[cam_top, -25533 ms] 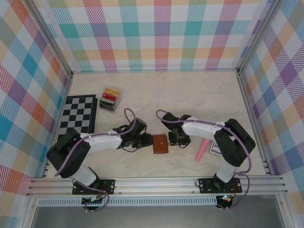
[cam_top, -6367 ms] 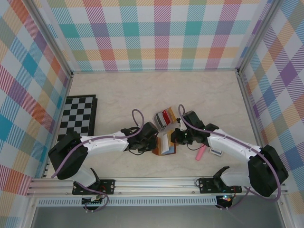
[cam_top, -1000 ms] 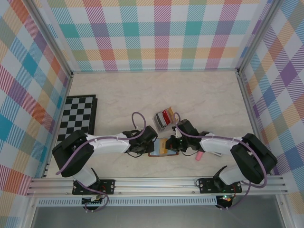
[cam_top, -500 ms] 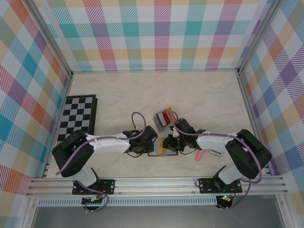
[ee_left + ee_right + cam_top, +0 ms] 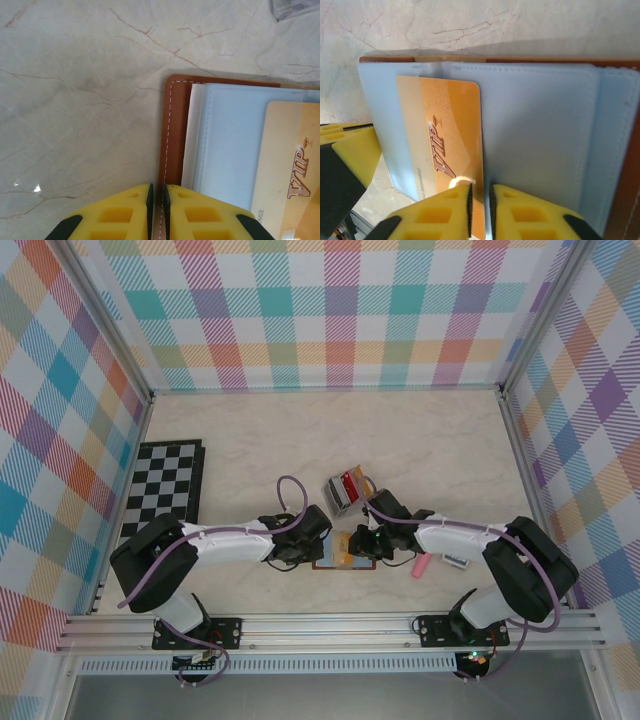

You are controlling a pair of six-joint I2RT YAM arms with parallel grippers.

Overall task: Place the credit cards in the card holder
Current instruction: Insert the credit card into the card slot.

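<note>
A: State of the tools?
B: The left gripper [image 5: 156, 192] clamps the brown leather card holder [image 5: 322, 561] by its left edge; the right gripper [image 5: 480, 192] pinches the orange VIP credit card [image 5: 445, 150].
A: Position?
B: The card lies on the pale blue lining [image 5: 535, 130], long axis in line with the right fingers [image 5: 435, 215].

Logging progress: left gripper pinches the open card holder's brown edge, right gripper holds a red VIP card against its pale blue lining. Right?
No: the VIP card is orange, not red, per the right wrist view. Otherwise yes: left gripper pinches the card holder by its brown edge, right gripper holds the card against the lining.
</note>
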